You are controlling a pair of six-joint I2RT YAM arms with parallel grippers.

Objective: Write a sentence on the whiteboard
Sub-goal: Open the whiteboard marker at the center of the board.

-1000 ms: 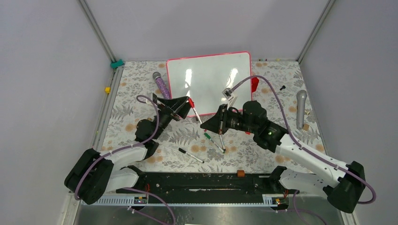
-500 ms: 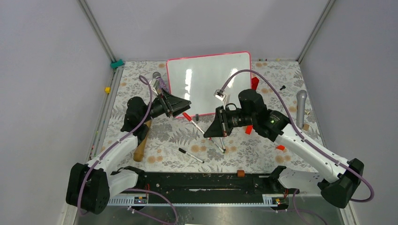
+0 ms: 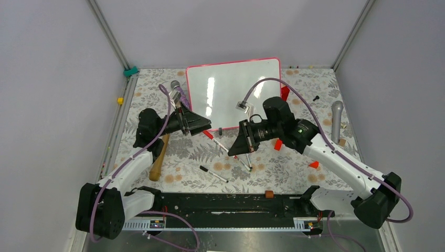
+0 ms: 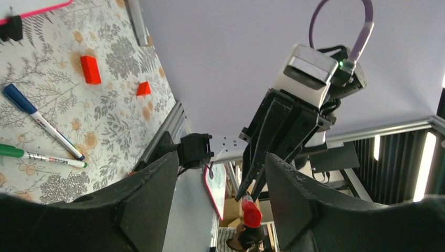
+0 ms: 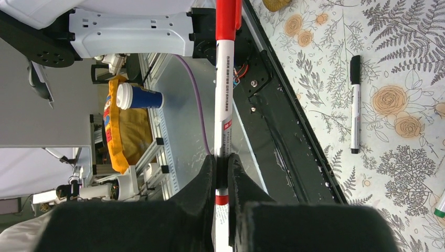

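Observation:
The whiteboard (image 3: 231, 89) lies flat at the back of the table, its surface blank; no sentence shows on it. Its pink corner and a black clip (image 4: 11, 29) show in the left wrist view. My right gripper (image 3: 239, 147) (image 5: 224, 173) is shut on a red marker (image 5: 223, 100) and holds it above the table, red cap (image 3: 208, 134) pointing at my left gripper. My left gripper (image 3: 203, 126) (image 4: 220, 210) is open and faces it. The cap (image 4: 251, 214) sits just beyond the open fingers without clear contact.
A black marker (image 3: 213, 174) (image 5: 355, 105), a green marker (image 4: 36, 156) and a blue marker (image 4: 42, 121) lie on the floral cloth. Red blocks (image 3: 278, 144) (image 3: 314, 165), a wooden handle (image 3: 157, 160), a purple microphone (image 3: 180, 94) and a grey microphone (image 3: 336, 121) lie around.
The left arm swung back and left, uncovering the wooden handle, and its gripper now faces the marker's cap. The right gripper kept the red marker off the table.

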